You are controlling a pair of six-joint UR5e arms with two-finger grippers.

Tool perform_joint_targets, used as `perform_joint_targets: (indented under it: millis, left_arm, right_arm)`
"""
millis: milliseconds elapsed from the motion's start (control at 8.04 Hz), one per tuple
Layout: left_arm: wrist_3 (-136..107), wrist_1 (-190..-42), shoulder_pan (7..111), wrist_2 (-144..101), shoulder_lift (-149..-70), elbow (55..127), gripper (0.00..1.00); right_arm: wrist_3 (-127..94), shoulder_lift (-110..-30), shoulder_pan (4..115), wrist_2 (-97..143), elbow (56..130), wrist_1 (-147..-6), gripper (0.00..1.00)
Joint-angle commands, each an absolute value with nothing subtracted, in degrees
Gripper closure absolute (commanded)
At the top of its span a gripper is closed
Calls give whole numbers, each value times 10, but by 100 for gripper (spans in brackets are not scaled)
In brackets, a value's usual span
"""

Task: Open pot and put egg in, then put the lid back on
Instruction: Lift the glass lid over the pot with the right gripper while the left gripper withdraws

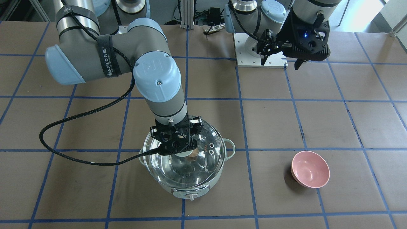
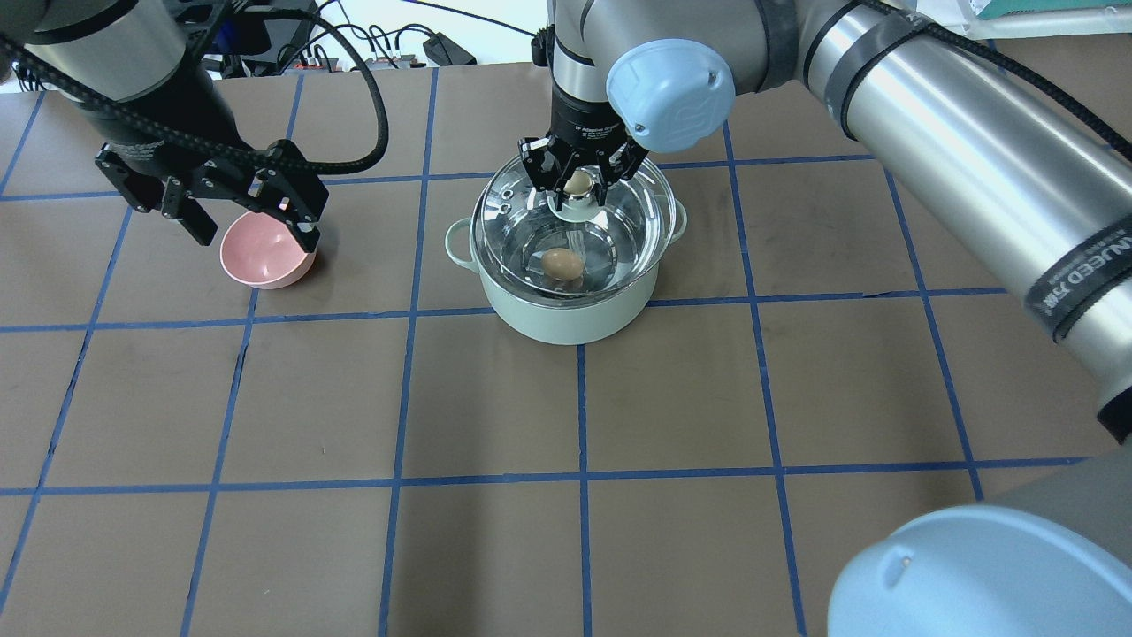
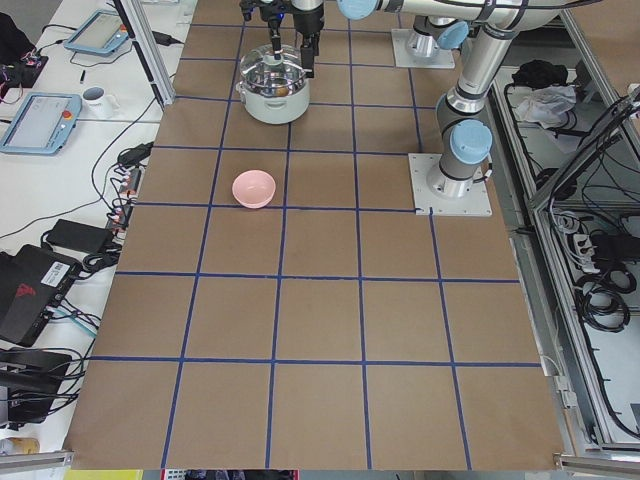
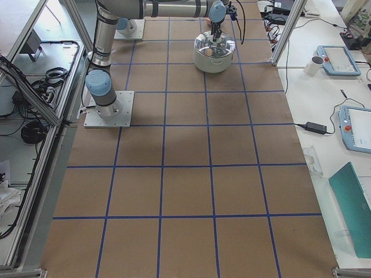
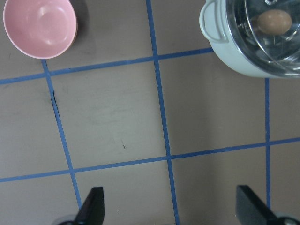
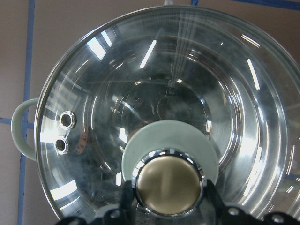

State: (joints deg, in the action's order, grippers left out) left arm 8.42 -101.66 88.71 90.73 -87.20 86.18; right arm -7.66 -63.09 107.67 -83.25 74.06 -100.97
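Observation:
The mint-green pot [image 2: 575, 318] stands at the table's far middle, its control knob [image 1: 190, 196] facing away from me. The tan egg [image 2: 562, 264] lies inside it, seen through the glass, and also shows in the left wrist view [image 5: 274, 22]. The clear glass lid [image 2: 619, 212] covers the pot's opening. I cannot tell whether it rests on the rim or hangs just above. My right gripper [image 2: 577, 183] is shut on the lid's beige knob [image 6: 168, 183], with fingers [image 6: 126, 199] on both sides. My left gripper [image 2: 252, 232] is open and empty, hovering above the table, nearer me than the pink bowl.
A small pink bowl [image 2: 265, 252] sits left of the pot, beyond my left gripper, and also shows in the front view [image 1: 310, 169]. The right arm's black cable [image 1: 63, 149] hangs beside the pot. The table [image 2: 566, 531] is brown with blue grid lines.

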Motion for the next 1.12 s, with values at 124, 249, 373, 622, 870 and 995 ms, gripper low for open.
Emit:
perform_joint_targets:
  millis: [124,249,373,622,870,995]
  left_arm:
    - [84,-1035,877,926,-855,858,0]
    - [78,-1021,874,933,-853,858,0]
    - [76,-1016,872,944,-850,858,0]
    - [69,-987,871,961,-834,857,0]
    - [61,-994,873,966,-828,857,0]
    - [60,-998,872,965,-826,857,0]
  right_arm:
    - [-74,-625,1077,-831,738,-1011,51]
    - [-74,-624,1077,-826,738,-1011,51]
    - [-74,-621,1076,-817,738,-1013,51]
    - [-77,-626,1076,-817,736,-1008,50]
    - [-79,-636,1076,-818,736,-991,50]
    - [-81,-642,1078,-818,736,-984,50]
